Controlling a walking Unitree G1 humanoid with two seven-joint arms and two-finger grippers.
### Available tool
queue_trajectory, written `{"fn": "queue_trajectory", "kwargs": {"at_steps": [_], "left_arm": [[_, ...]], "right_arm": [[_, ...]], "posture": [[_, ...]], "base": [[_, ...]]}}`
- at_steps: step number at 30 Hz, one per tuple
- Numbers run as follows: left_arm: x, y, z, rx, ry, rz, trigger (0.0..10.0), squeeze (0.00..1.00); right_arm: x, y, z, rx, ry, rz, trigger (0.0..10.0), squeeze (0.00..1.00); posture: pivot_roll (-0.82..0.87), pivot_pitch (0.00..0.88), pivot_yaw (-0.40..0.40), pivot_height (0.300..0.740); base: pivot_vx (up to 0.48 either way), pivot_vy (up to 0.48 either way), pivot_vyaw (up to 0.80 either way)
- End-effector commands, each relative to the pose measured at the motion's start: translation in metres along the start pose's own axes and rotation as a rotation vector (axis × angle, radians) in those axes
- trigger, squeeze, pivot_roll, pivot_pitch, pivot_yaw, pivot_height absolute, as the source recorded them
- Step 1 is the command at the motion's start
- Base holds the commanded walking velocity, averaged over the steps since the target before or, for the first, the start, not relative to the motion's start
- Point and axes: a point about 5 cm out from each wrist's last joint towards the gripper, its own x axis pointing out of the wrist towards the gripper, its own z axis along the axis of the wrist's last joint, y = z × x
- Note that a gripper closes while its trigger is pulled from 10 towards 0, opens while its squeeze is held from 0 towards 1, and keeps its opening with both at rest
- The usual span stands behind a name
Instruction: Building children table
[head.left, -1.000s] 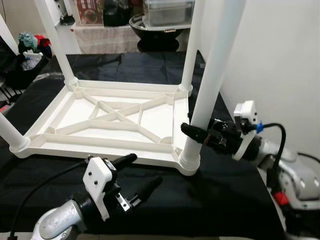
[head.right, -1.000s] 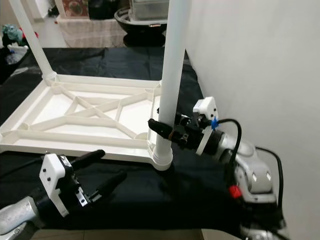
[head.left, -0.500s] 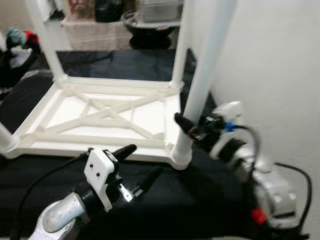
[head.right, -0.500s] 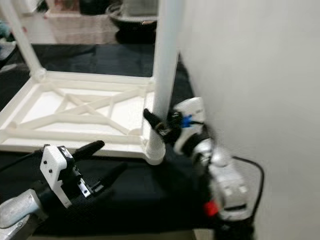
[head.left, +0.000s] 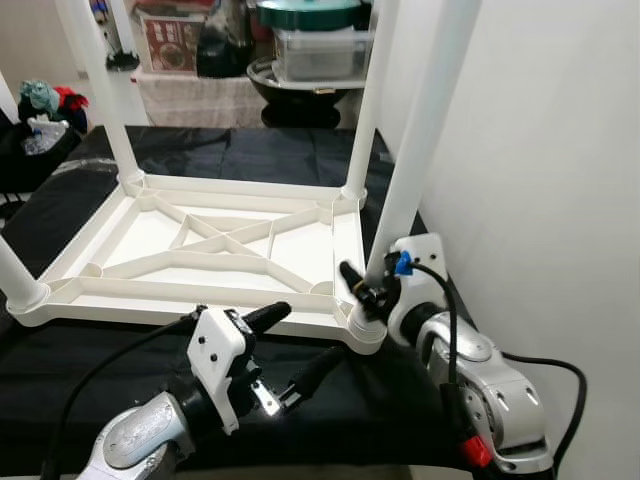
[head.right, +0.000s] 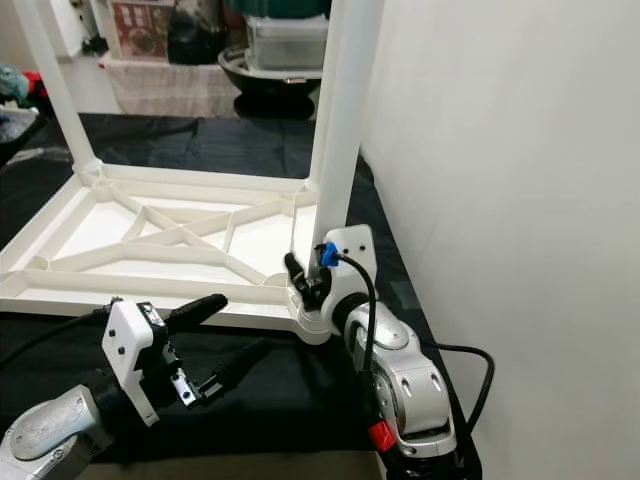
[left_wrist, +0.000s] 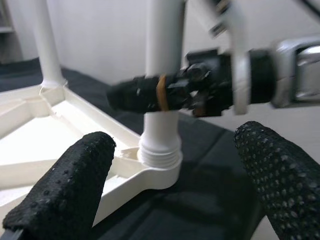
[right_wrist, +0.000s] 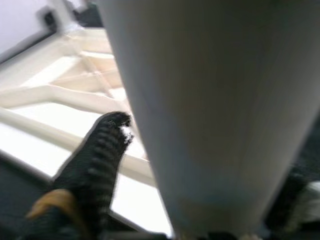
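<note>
Right gripper (head.left: 362, 292) pinches a leg (head.left: 415, 150) of the upturned table (head.left: 200, 245), apparently near its socket; left gripper (head.left: 290, 345) hovers nearby, fingers spread, over the black-draped desk (head.left: 120, 350).

1 upturned tabletop (head.left: 200, 262), 4 legs (head.left: 420, 150), 2 hands (head.left: 300, 345).

smooth white plastic table frame (head.left: 210, 250) on matt black cloth (head.left: 250, 150); left fingers (left_wrist: 70, 190) rough, dotted black rubber.
</note>
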Motion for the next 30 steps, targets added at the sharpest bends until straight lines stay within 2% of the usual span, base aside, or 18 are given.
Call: {"fn": "queue_trajectory", "kwargs": {"at_steps": [1, 2, 3, 5, 7, 9, 11, 12, 17, 18, 19, 20, 24, 25, 26, 28, 29, 30], "left_arm": [[0.001, -0.001, -0.002, -0.001, 0.005, -0.004, 10.0, 0.00], [0.001, -0.002, -0.002, -0.001, 0.005, -0.005, 10.0, 0.00], [0.001, -0.002, -0.002, -0.001, 0.005, -0.005, 10.0, 0.00], [0.001, -0.002, -0.001, -0.001, 0.005, -0.011, 10.0, 0.00], [0.001, -0.002, -0.001, -0.001, 0.005, -0.011, 10.0, 0.00], [-0.001, -0.003, 0.000, -0.002, 0.009, -0.012, 10.0, 0.00], [-0.001, -0.003, 0.000, -0.001, 0.010, -0.012, 10.0, 0.00], [-0.002, -0.004, 0.000, -0.002, 0.010, -0.014, 10.0, 0.00], [-0.001, -0.005, 0.002, 0.004, 0.009, -0.019, 10.0, 0.00], [-0.001, -0.005, 0.004, 0.006, 0.006, -0.020, 10.0, 0.00], [-0.001, -0.005, 0.004, 0.006, 0.006, -0.020, 10.0, 0.00], [-0.001, -0.005, 0.005, 0.009, 0.004, -0.020, 10.0, 0.00], [-0.002, -0.005, 0.007, 0.014, 0.002, -0.015, 10.0, 0.00], [-0.004, -0.005, 0.007, 0.016, 0.004, -0.011, 10.0, 0.00], [-0.004, -0.005, 0.007, 0.016, 0.004, -0.011, 10.0, 0.00], [-0.005, -0.005, 0.007, 0.018, 0.009, -0.007, 10.0, 0.00], [-0.005, -0.005, 0.007, 0.018, 0.009, -0.007, 10.0, 0.00], [-0.006, -0.006, 0.007, 0.017, 0.010, -0.005, 10.0, 0.00]], "right_arm": [[0.003, 0.011, 0.005, 0.021, -0.026, 0.088, 10.0, 1.00], [-0.001, 0.020, 0.018, 0.035, -0.092, 0.246, 10.0, 1.00], [-0.001, 0.020, 0.018, 0.035, -0.092, 0.246, 10.0, 1.00], [-0.018, 0.003, 0.038, -0.095, -0.135, 0.508, 10.0, 1.00], [-0.018, 0.003, 0.038, -0.095, -0.135, 0.508, 10.0, 1.00], [-0.028, -0.026, 0.052, -0.186, -0.104, 0.593, 10.0, 1.00], [-0.030, -0.034, 0.055, -0.195, -0.096, 0.605, 10.0, 1.00], [-0.029, -0.045, 0.061, -0.183, -0.092, 0.653, 10.0, 1.00], [-0.014, -0.052, 0.071, -0.203, -0.108, 0.680, 10.0, 1.00], [-0.009, -0.051, 0.076, -0.218, -0.117, 0.700, 10.0, 0.10], [-0.009, -0.051, 0.076, -0.218, -0.117, 0.700, 10.0, 0.10], [-0.007, -0.051, 0.081, -0.205, -0.131, 0.749, 10.0, 0.00], [-0.009, -0.055, 0.094, -0.179, -0.171, 0.891, 10.0, 0.00], [-0.011, -0.057, 0.098, -0.170, -0.191, 0.934, 4.9, 0.00], [-0.011, -0.057, 0.098, -0.170, -0.191, 0.934, 4.9, 0.00], [-0.014, -0.060, 0.103, -0.165, -0.206, 0.991, 2.1, 0.00], [-0.014, -0.060, 0.103, -0.165, -0.206, 0.991, 2.1, 0.00], [-0.016, -0.061, 0.103, -0.166, -0.206, 1.015, 0.0, 0.00]], "posture": [[-0.09, 0.076, -0.068, 0.740], [-0.09, 0.076, -0.067, 0.740], [-0.09, 0.076, -0.067, 0.740], [-0.08, 0.083, -0.066, 0.740], [-0.08, 0.083, -0.066, 0.740], [-0.07, 0.089, -0.063, 0.740], [-0.06, 0.091, -0.064, 0.740], [-0.06, 0.094, -0.062, 0.740], [-0.04, 0.094, -0.062, 0.740], [-0.04, 0.097, -0.062, 0.740], [-0.04, 0.097, -0.062, 0.740], [-0.03, 0.095, -0.064, 0.740], [-0.01, 0.094, -0.073, 0.740], [-0.01, 0.095, -0.074, 0.740], [-0.01, 0.095, -0.074, 0.740], [0.00, 0.095, -0.080, 0.740], [0.00, 0.095, -0.080, 0.740], [0.00, 0.097, -0.081, 0.740]], "base": [[0.000, 0.000, 0.00], [0.000, 0.000, 0.00], [0.000, 0.000, 0.00], [0.000, 0.000, 0.00], [0.000, 0.000, 0.00], [0.000, 0.000, 0.00], [0.000, 0.000, 0.00], [0.000, 0.000, 0.00], [0.000, 0.000, 0.00], [0.000, 0.000, 0.00], [0.000, 0.000, 0.00], [0.000, 0.000, 0.00], [0.000, 0.000, 0.00], [0.000, 0.000, 0.00], [0.000, 0.000, 0.00], [0.000, 0.000, 0.00], [0.000, 0.000, 0.00], [0.000, 0.000, 0.00]]}}
